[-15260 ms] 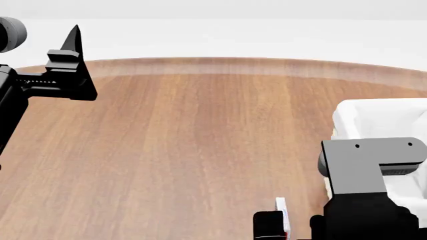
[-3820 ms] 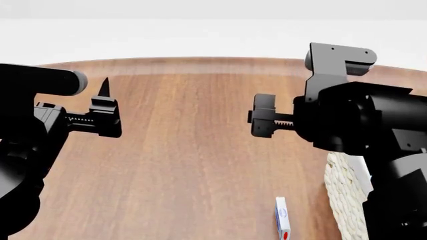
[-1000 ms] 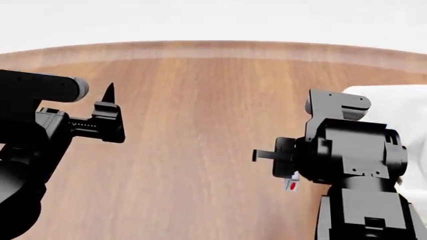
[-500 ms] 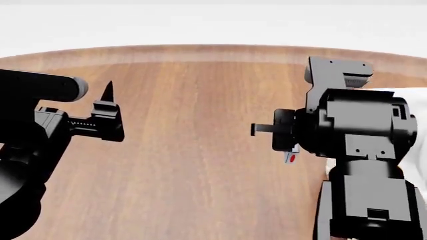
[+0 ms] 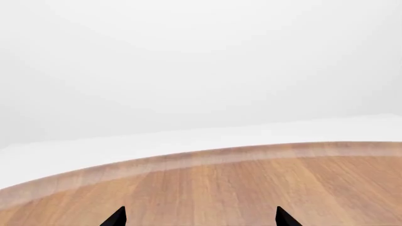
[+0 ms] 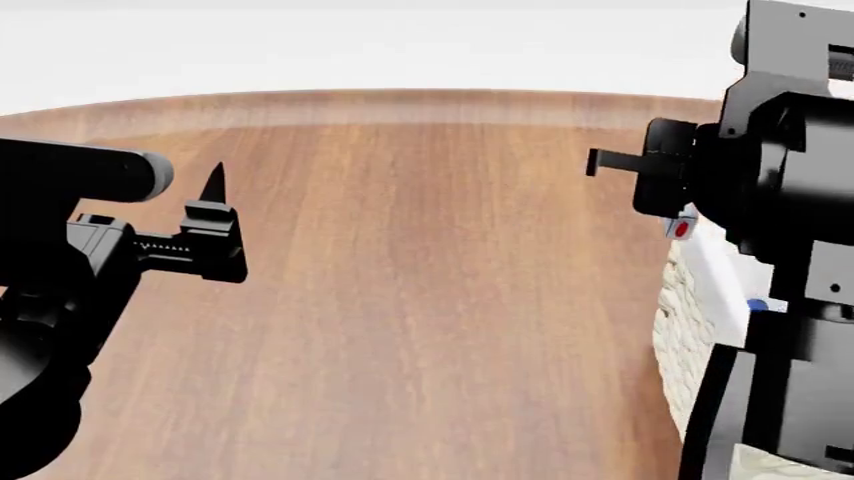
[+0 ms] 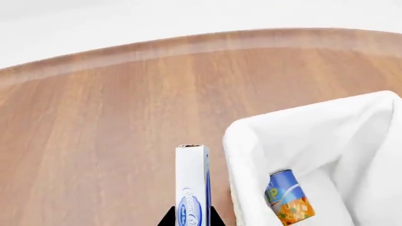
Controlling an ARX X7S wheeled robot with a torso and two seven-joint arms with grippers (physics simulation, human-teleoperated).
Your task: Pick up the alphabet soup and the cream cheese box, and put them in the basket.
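Observation:
My right gripper [image 7: 191,220] is shut on the cream cheese box [image 7: 191,181], a thin white box with a blue mark, held on edge above the wood beside the basket rim [image 7: 242,136]. In the head view only the box's red mark [image 6: 682,229] shows under the right gripper [image 6: 663,190], over the basket's woven wall [image 6: 683,320]. The alphabet soup [image 7: 287,197], blue with an orange pattern, lies inside the basket on the white liner. My left gripper [image 6: 214,225] is open and empty, and its fingertips [image 5: 116,217] stand wide apart over bare wood.
The round wooden table [image 6: 400,300] runs to a curved far edge [image 6: 400,100] with a white floor beyond. The right arm's black body [image 6: 787,300] hides most of the basket in the head view.
My right gripper has risen and moved right with the cream cheese box, up to the basket's edge. The left arm has not moved.

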